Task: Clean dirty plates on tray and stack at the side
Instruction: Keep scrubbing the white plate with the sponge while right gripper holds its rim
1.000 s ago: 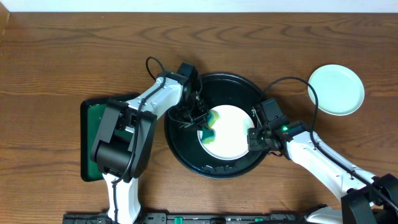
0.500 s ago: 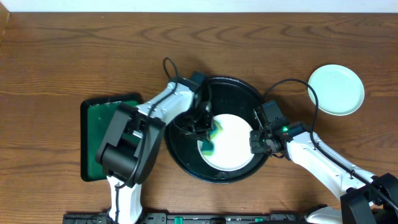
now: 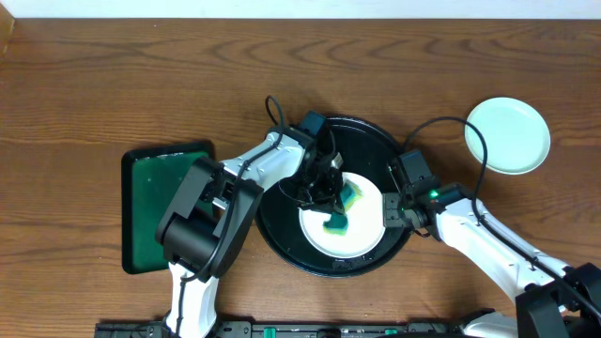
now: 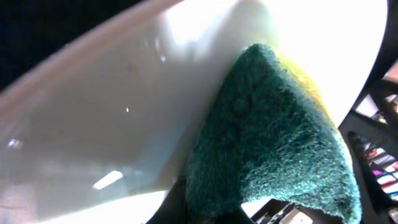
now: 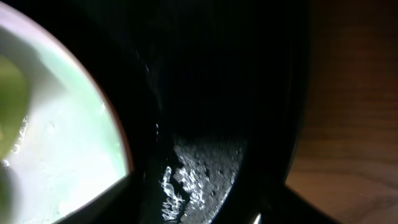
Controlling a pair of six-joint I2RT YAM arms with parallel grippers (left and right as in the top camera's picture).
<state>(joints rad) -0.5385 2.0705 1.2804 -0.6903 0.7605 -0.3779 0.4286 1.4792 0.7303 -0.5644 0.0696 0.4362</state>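
Clamping a green sponge (image 4: 273,137), the left gripper (image 3: 329,186) is pressing it onto the white plate (image 3: 362,237) inside the tray (image 3: 279,235). The right gripper (image 3: 389,212) is sitting at the tray's right rim; its jaws are apart. If unbraced, the plate is risking a slide under the sponge's push.

The overhead camera looks straight down on the wooden table (image 3: 84,84). The left wrist camera hangs very near the plate (image 4: 112,106) and sponge (image 4: 273,149); the right wrist camera, equally near, faces the tray (image 5: 211,81) beside that plate's edge.
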